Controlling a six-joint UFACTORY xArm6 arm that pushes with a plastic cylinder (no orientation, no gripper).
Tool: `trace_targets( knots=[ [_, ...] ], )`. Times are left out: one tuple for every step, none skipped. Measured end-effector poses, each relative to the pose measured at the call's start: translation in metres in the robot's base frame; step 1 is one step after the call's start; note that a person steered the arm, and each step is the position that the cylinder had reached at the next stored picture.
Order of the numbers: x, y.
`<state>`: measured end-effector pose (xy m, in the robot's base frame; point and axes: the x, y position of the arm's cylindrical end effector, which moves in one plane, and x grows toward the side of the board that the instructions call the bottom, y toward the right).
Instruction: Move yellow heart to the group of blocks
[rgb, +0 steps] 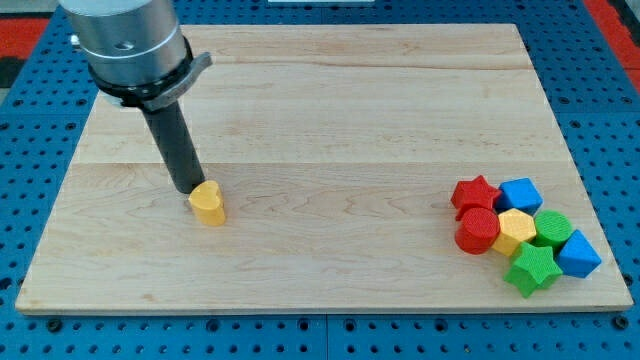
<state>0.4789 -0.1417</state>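
Note:
The yellow heart lies on the wooden board at the view's left, below the middle. My tip stands right at the heart's upper left edge, touching or nearly touching it. The group of blocks sits at the view's lower right: a red star, a blue cube, a red cylinder, a yellow hexagon, a green cylinder, a blue block and a green star, packed together. The heart is far to the left of the group.
The board's edge runs along the view's bottom, just below the group. A blue perforated table surrounds the board. The arm's grey body hangs over the board's upper left corner.

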Motion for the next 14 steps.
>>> trace_targets(
  knots=[
    [0.01,0.001],
    [0.015,0.001],
    [0.024,0.001],
    [0.033,0.001],
    [0.037,0.003],
    [0.037,0.012],
    [0.039,0.025],
    [0.043,0.045],
    [0.05,0.056],
    [0.063,0.056],
    [0.068,0.06],
    [0.069,0.081],
    [0.069,0.113],
    [0.069,0.143]
  ],
)
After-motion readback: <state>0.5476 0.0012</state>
